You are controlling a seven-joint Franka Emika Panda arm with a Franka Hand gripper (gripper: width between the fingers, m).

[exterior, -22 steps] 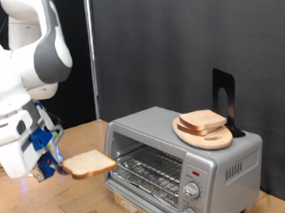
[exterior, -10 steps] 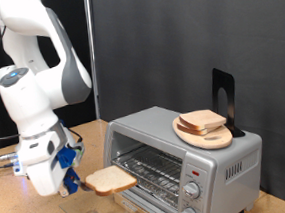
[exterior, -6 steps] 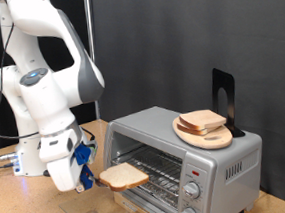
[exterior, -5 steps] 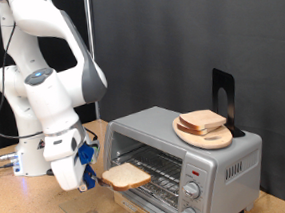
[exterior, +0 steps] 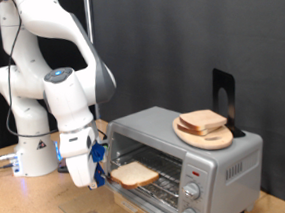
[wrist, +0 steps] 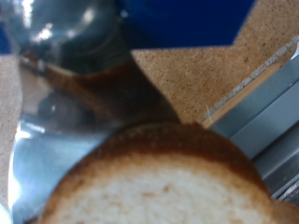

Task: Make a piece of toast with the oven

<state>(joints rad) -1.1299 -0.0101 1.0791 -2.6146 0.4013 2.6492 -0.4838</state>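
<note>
The piece of toast (exterior: 135, 172) is a pale slice with a brown crust, held level at the open mouth of the oven (exterior: 187, 155) above the wire rack (exterior: 158, 171). My gripper (exterior: 102, 177) is shut on a metal spatula under the slice's edge toward the exterior view's left. In the wrist view the toast (wrist: 163, 182) fills the lower part of the frame close up, carried by the shiny metal spatula (wrist: 70, 89). The silver oven stands at the exterior view's lower right with its two round knobs (exterior: 191, 192) on the front panel.
A round wooden board (exterior: 204, 133) with other bread slices (exterior: 202, 121) sits on top of the oven, beside a black stand (exterior: 224, 99). The wooden table (exterior: 30, 202) extends to the exterior view's left. The white robot base (exterior: 34, 146) stands behind the arm.
The arm has carried the toast toward the exterior view's right, from beside the oven into its open front, above the rack.
</note>
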